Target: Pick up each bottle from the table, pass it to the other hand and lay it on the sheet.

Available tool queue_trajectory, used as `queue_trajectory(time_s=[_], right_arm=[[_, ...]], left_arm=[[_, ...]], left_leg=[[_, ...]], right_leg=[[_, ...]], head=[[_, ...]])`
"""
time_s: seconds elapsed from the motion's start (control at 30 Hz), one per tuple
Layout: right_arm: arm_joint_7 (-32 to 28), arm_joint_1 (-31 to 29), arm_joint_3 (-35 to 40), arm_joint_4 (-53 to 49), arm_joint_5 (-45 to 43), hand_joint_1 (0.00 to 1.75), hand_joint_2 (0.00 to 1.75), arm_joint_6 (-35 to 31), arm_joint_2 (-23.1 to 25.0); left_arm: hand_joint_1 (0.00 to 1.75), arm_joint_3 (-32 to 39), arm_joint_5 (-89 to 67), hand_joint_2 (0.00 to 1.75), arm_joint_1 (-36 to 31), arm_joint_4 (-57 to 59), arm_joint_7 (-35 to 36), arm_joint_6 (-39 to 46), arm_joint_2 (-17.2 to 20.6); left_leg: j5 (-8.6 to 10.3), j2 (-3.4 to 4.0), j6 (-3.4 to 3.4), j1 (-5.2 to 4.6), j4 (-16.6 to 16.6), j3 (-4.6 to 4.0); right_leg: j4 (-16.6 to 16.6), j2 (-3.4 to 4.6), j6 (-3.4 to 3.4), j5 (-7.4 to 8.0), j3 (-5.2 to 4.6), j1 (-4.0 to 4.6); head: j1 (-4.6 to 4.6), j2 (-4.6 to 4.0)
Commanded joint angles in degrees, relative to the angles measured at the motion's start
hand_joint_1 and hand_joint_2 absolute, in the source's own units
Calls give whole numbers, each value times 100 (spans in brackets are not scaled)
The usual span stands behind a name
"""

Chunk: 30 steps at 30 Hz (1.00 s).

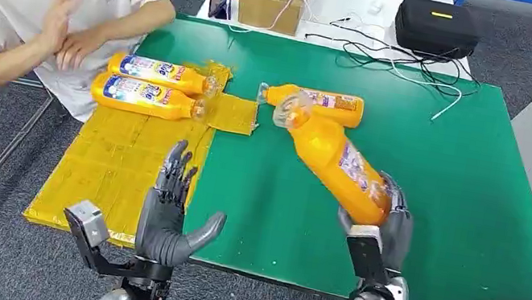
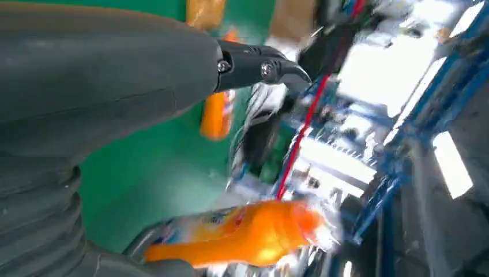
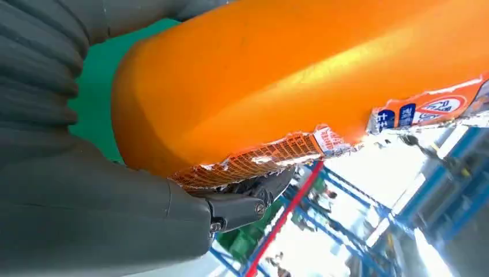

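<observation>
Orange plastic bottle (image 1: 342,165) sits clamped at its base in my right hand (image 1: 388,228), tilted above the green table (image 1: 484,195). My left hand (image 1: 169,211) waits open, fingers apart; I'd grip mid-body before releasing.

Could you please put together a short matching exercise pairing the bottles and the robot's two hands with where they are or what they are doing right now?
Things:
1. right hand
2. left hand
3. two bottles near the person
4. lone bottle

States:
a. lying side by side on the yellow sheet
b. lying on the green table, off the sheet
c. holds a tilted orange bottle
d. holds nothing, fingers apart

Pairs: 1-c, 2-d, 3-a, 4-b
</observation>
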Motion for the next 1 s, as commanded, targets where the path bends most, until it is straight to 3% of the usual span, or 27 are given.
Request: queue_trajectory(time_s=[0.03,0.27,0.4,0.6,1.0], right_arm=[[105,177,748,-447,195,175,175,888,139],[56,68,2554,41,654,175,175,1713,192],[90,93,2995,193,674,175,175,1736,281],[120,-78,3359,588,459,175,175,1925,299],[197,-221,3398,738,341,175,175,2137,332]], left_arm=[[0,-128,533,175,39,458,446,-1061,266],[0,-79,467,175,-219,904,382,-1261,86],[0,-24,330,175,-231,741,152,-1138,31],[0,-125,-58,175,-405,492,-451,-535,6],[0,-123,41,175,-416,416,-559,-598,19]], left_leg=[[-9,19,-15,9,-4,21],[-5,28,-11,8,-8,17],[-10,25,-16,17,-4,21],[-7,13,-13,16,-2,15],[-7,2,-16,16,1,10]], right_leg=[[-4,15,-17,-4,15,10],[-7,18,-12,1,9,8],[-5,13,-19,-5,15,17],[-6,3,-18,-5,14,15],[-3,-13,-21,-11,9,16]], head=[[0,0],[0,0],[2,0],[4,0],[0,0]])
